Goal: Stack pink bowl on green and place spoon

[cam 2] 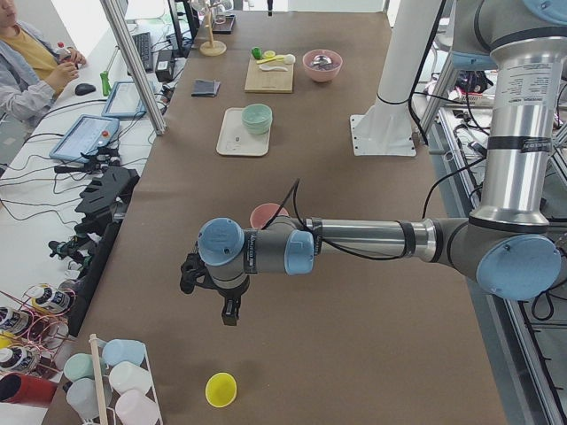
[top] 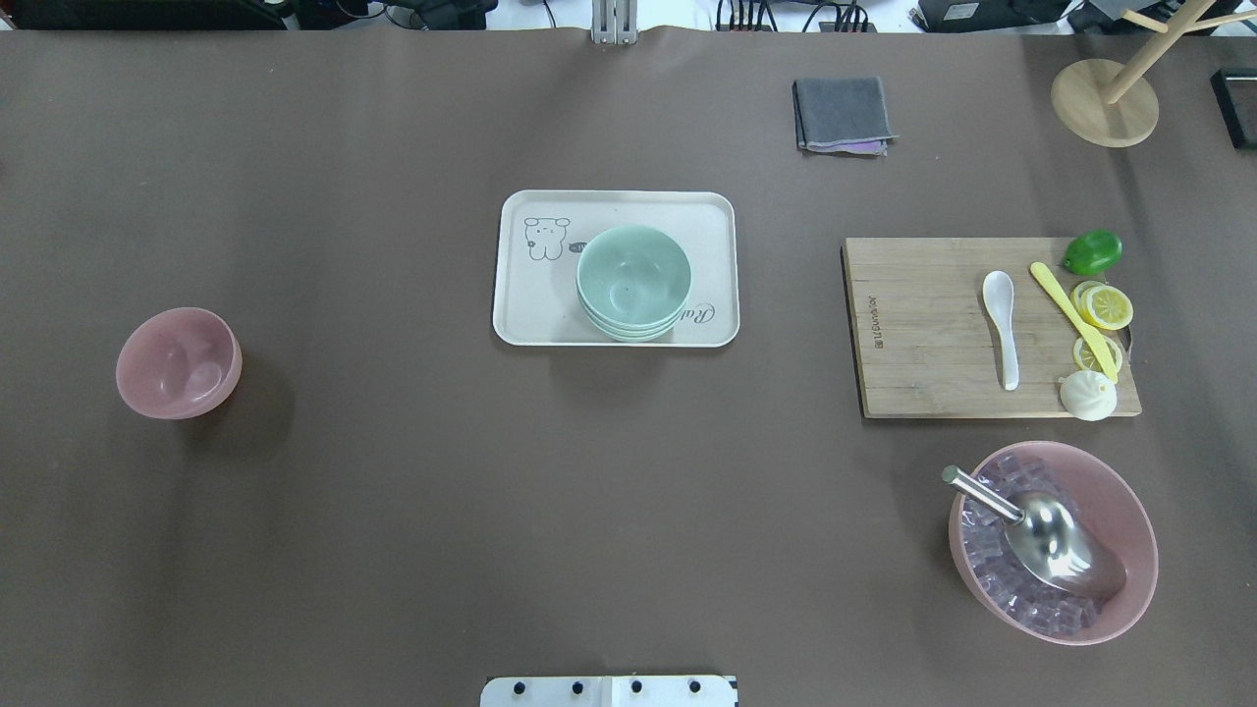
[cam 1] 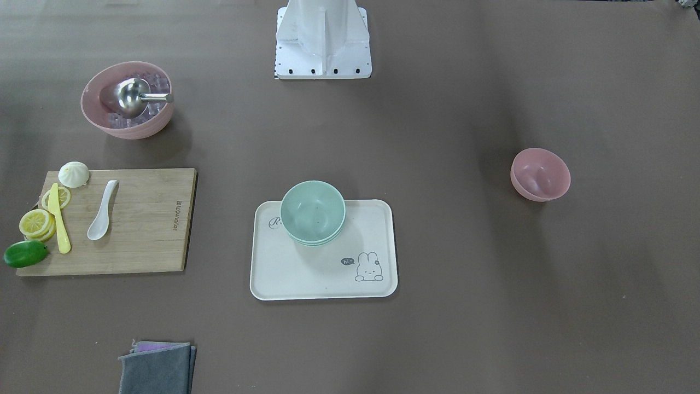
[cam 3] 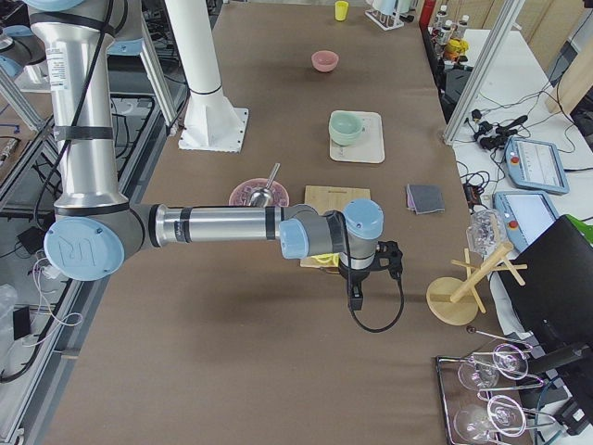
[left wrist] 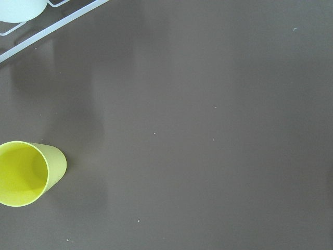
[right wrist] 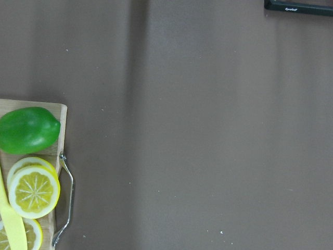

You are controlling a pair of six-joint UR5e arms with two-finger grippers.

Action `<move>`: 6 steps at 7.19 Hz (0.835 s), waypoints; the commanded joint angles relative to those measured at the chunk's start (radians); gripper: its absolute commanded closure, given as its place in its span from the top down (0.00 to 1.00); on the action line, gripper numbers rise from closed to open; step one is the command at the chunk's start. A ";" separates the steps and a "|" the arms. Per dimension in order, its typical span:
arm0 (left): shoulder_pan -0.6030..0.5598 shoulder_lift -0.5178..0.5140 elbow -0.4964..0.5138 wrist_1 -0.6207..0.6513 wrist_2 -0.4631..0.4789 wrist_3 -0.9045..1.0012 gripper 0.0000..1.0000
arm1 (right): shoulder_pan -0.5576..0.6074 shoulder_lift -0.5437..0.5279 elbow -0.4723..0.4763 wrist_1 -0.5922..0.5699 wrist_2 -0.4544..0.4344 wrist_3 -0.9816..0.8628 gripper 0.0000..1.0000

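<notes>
Facing the robot, the front camera shows the pink bowl upright on the brown table, well apart from the tray. The green bowl tops a small nest of like bowls at the tray's edge nearest the robot. The white spoon lies on the cutting board, beside a yellow knife, lemon slices, a lime and a bun. Past the board, an ice bowl holds ice cubes and a metal scoop.

From overhead, the pink bowl sits on the robot's left, the tray in the middle and the board on the right. A folded grey cloth lies across the table.

The left side camera shows the left gripper pointing down over the table's end, between the pink bowl and a yellow cup. Whether its fingers are released or clenched cannot be told.

The right side camera shows the right gripper pointing down just past the board's end. Its fingers cannot be judged either.

The left wrist camera looks down on the yellow cup, upright.

The right wrist camera catches the lime and lemon slices at the board's end.
</notes>
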 commanded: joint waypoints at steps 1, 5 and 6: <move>0.000 0.002 -0.005 -0.002 -0.001 0.002 0.98 | 0.000 0.001 0.004 0.000 0.000 0.000 1.00; 0.001 0.010 -0.004 -0.005 -0.008 0.003 0.98 | 0.000 0.001 0.000 0.000 0.002 0.002 1.00; 0.001 0.013 -0.005 -0.005 -0.010 0.003 0.98 | 0.000 0.002 0.000 0.000 0.002 0.002 1.00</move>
